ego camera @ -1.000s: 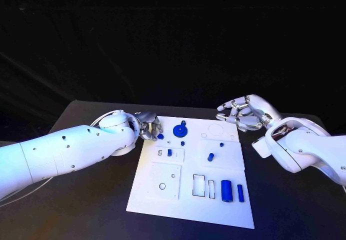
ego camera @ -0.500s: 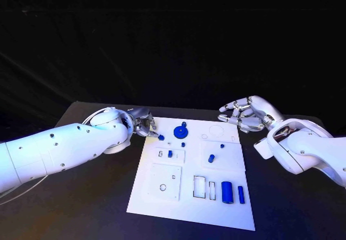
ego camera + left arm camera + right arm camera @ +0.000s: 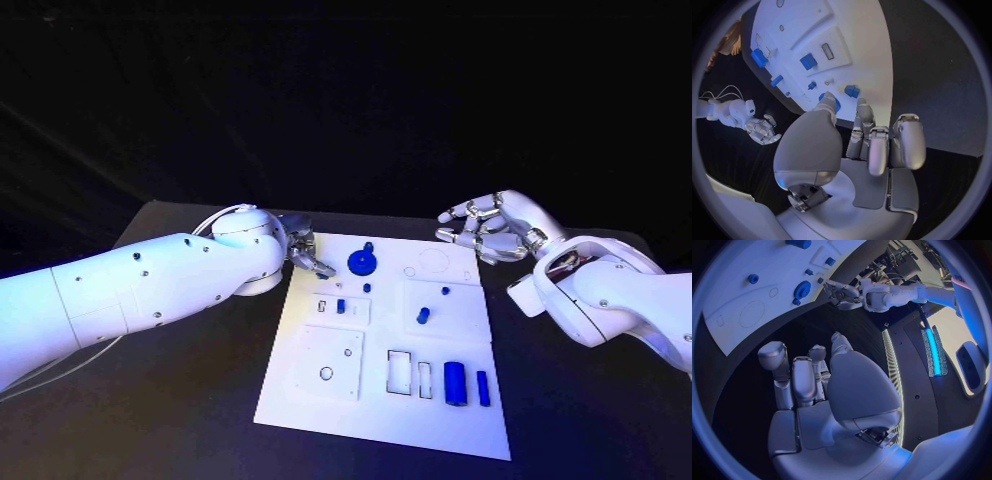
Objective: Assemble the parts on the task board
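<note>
**Inspector:** As seen from the head camera, the task board (image 3: pixel 389 350) lies in the middle of the black table (image 3: pixel 173 400), with blue parts spread over it: a round gear-like part (image 3: pixel 362 264) near the far edge, a small block (image 3: pixel 322 272) at the far left corner, a short peg (image 3: pixel 421 315) near the centre, and two cylinders lying flat at the near right. The left hand (image 3: pixel 304 254) hangs over the far left corner, fingertips just beside the small block. The right hand (image 3: pixel 488 228) is off the board past its far right corner, well apart from every part.

**Reviewer:** And the hands' state?

**Inspector:** The left wrist view shows the left hand (image 3: pixel 864 145) holding nothing, fingers (image 3: pixel 907 140) loosely bent and apart, thumb extended toward the gear-like part (image 3: pixel 831 101) and the small block (image 3: pixel 852 90) just ahead. Judged released, on approach.

**Reviewer:** The right?

**Inspector:** In the right wrist view, the right hand (image 3: pixel 811 385) is likewise empty, fingers part-curled but separated, with the board's edge (image 3: pixel 729 335) beyond it. Released and idle.

**Reviewer:** Advice for the step?

**Inspector:** The likely step is a pick of the small block. The left hand should descend squarely, bracket the block between thumb and a finger, and avoid brushing the neighbouring gear-like part. Which recess receives it cannot be told from these views. The right hand is best kept off the board.
</note>
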